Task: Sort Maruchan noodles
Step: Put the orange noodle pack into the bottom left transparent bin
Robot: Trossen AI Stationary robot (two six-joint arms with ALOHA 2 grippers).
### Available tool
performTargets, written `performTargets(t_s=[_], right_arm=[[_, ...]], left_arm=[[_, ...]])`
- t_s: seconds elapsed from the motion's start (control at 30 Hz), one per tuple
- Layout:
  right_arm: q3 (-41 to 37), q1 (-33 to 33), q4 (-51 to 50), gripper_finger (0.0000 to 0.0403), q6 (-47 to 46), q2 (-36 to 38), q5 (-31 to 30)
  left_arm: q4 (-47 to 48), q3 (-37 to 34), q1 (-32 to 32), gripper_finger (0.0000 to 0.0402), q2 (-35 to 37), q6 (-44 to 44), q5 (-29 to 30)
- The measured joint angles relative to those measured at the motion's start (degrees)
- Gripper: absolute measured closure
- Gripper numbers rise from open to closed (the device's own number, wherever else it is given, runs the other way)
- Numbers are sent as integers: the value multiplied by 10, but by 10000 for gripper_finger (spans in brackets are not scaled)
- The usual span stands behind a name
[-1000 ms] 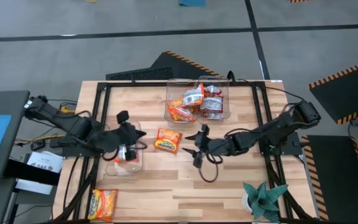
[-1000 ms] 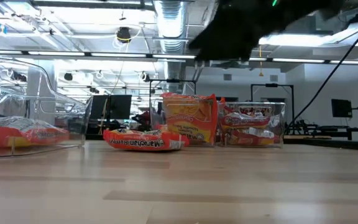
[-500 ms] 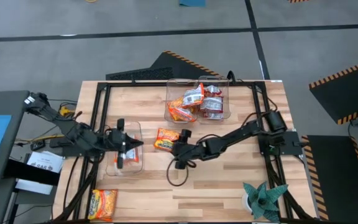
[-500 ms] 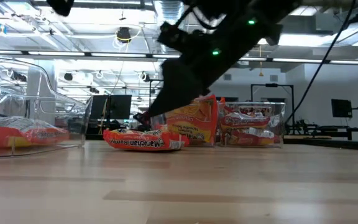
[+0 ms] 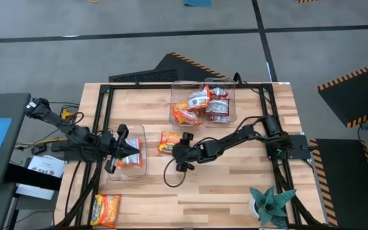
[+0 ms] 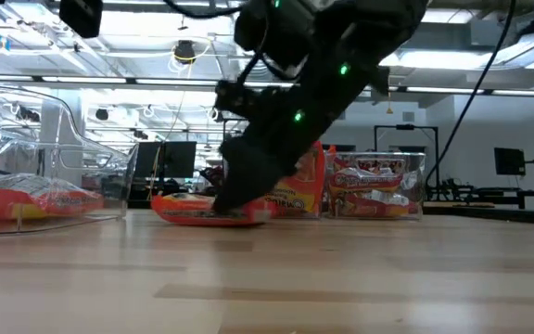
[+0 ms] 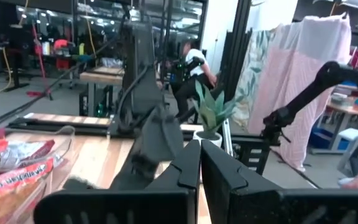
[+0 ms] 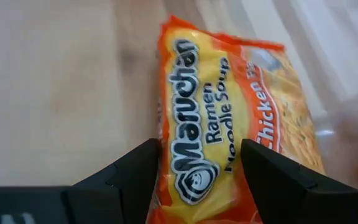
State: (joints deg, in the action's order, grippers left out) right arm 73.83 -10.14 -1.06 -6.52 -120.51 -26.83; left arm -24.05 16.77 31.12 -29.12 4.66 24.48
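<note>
The right gripper (image 8: 197, 180) stands with its fingers spread, straddling an orange-yellow ramen packet (image 5: 169, 142) that lies flat near the middle of the bench (image 5: 235, 191), not yet pinched. The left gripper (image 5: 128, 151), fingers closed and empty, hangs over the clear bin (image 5: 139, 167) toward the left edge, which holds one packet already. The wrapper is glossy, crinkled plastic over a hard noodle block, so I judge the fingers could skate off the slick film or catch only loose wrapper, letting the packet swing or drop. More packets fill the far-edge bins (image 5: 204, 85); one lies at the near left corner (image 5: 105, 209).
</note>
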Motion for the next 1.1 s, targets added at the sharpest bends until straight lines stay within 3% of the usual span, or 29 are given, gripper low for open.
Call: performTargets(t_s=[0.2,0.27,0.43,0.77,1.1], right_arm=[[1,10,-32,174,-20,-6,-7],[2,9,-40,215,-28,-5,-14],[2,-2,-43,377,-36,-4,-30],[38,-38,25,396,6,12,-2],[114,-57,9,397,75,13,11]], left_arm=[[-17,3,3,401,8,-22,0],[-31,3,3,401,8,-29,0],[-75,3,3,401,8,-42,0],[-106,3,4,401,8,-25,0],[-101,3,4,402,8,-28,-1]])
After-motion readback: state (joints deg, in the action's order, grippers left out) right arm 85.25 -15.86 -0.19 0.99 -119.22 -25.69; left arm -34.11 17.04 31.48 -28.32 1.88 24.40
